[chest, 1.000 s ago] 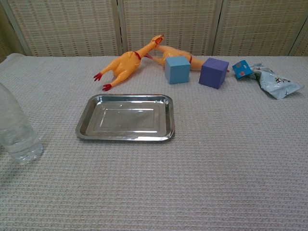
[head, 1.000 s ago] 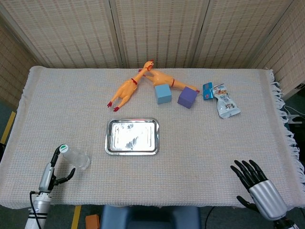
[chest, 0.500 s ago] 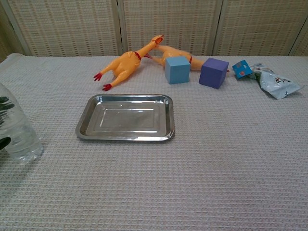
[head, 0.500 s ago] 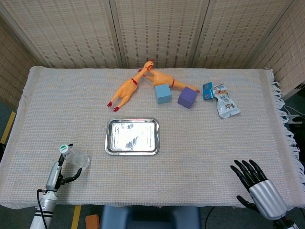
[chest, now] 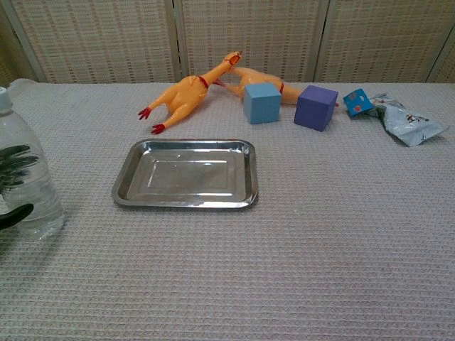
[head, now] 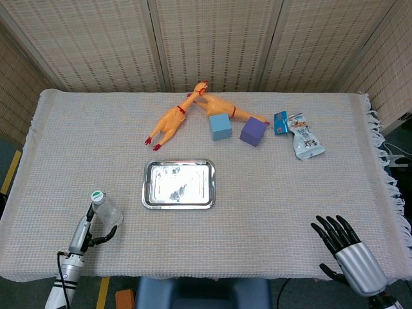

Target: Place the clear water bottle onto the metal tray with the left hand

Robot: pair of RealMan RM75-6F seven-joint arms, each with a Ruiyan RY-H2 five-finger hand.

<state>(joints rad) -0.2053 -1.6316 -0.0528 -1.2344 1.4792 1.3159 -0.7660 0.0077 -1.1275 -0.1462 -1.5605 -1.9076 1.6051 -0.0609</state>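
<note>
Because the clear water bottle (chest: 27, 174) has to end up on the metal tray (head: 178, 185), the left hand (head: 87, 233) is open around it from the near-left side, w/ dark fingers (chest: 15, 160) showing across the bottle's front in the chest view and a thumb-like tip low near its base. So the left hand is about to grip the bottle; that reads as a side grasp on the body, prob. chosen so the bottle stays upright for the carry. The bottle stands on the woven tablecloth (head: 270, 193), near the left edge, left of the tray and apart from it, cap (head: 97, 195) up and pointing slightly away from the tray in the head view. The tray lies flat and bare about mid-table, so the drop spot is open.

The left forearm comes up from the near-left corner, angled in toward the bottle, hand at approx. bottle mid-height. The right hand (head: 341, 241) sits at the near-right corner, fingers spread, holding nothing, well apart from everything; it has no part in this task.

Far side: two rubber chickens (head: 172, 119), a light blue cube (head: 220, 126), a purple cube (head: 253, 131) and a snack packet (head: 302, 139), all well beyond the tray and out of the carry path. Judged stage: grasp not yet closed, move to the right to the tray not yet done.
</note>
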